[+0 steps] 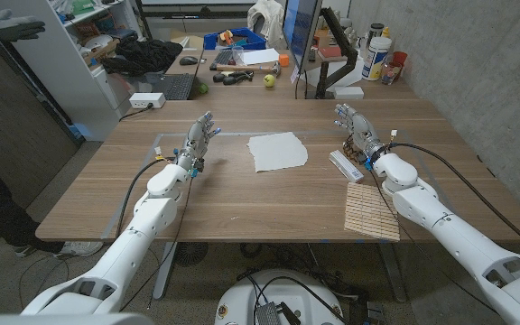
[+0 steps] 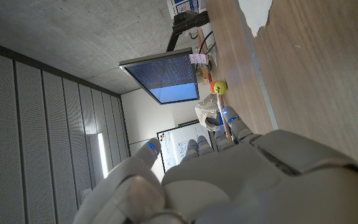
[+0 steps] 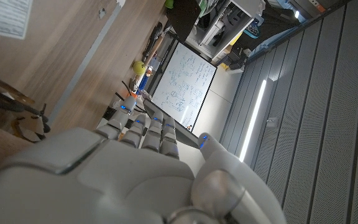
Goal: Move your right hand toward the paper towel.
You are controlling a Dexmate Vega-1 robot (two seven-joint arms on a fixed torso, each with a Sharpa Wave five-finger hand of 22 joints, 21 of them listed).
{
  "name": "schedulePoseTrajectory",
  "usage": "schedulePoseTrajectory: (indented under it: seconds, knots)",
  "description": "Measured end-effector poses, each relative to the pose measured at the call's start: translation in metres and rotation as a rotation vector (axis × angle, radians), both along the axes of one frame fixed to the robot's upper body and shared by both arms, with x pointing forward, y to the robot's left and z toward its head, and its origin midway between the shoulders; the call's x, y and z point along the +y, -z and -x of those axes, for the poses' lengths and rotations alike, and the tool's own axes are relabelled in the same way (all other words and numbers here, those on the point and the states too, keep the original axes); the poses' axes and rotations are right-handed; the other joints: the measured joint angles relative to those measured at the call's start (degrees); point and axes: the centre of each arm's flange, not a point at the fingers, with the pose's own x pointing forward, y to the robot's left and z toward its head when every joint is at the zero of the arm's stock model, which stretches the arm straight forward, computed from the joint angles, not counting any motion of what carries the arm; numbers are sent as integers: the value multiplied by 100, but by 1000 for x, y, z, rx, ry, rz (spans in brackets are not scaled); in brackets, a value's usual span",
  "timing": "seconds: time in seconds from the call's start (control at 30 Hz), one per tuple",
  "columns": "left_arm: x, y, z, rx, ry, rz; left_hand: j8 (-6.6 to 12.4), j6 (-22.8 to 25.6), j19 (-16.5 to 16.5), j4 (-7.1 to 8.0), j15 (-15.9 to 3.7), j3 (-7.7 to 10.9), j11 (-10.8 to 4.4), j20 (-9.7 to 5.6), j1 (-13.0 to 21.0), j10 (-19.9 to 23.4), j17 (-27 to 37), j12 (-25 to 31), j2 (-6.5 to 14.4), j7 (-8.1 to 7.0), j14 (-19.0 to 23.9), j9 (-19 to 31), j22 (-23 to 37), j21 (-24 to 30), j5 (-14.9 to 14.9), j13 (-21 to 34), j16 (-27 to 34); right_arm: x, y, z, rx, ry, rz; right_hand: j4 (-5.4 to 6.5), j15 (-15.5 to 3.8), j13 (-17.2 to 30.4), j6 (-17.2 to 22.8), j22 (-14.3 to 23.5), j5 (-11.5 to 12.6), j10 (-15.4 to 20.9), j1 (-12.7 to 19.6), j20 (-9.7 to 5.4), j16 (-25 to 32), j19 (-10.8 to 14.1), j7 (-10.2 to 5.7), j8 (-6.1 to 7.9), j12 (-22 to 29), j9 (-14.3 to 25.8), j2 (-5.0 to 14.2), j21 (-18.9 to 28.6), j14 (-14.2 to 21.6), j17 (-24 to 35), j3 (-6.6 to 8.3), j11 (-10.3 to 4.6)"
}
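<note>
At the table's centre, your head view shows the paper towel [image 1: 277, 151] lying flat, well apart from your right hand [image 1: 356, 128], which hovers empty with fingers spread beside a white box [image 1: 346, 165] and bamboo mat [image 1: 371, 210]. Your left hand [image 1: 199, 142] is likewise empty, fingers apart. Your left wrist view catches a monitor [image 2: 161, 76].

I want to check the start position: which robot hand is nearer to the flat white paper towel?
About equal, the right hand perhaps marginally nearer. It hovers beside the flat white paper towel on the robot's right; the left hand hovers on its left. Neither touches it.
</note>
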Motion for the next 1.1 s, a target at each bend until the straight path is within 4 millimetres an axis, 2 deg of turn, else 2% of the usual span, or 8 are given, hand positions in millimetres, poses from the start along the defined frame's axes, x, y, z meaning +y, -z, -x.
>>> schedulePoseTrajectory:
  seconds: [1.1]
  knots:
    - [-7,-2,2,-3,-2,-22,0,0,0,-23,0,23,1,0,0,0,-1,-1,0,0,0,-1,-1,0,0,-1,0,10,-21,15,-134,43,226,-23,1,-1,30,-1,0,-1,116,0,0,0,-30,0,0,-1,53,-67,0,1,23,-1]
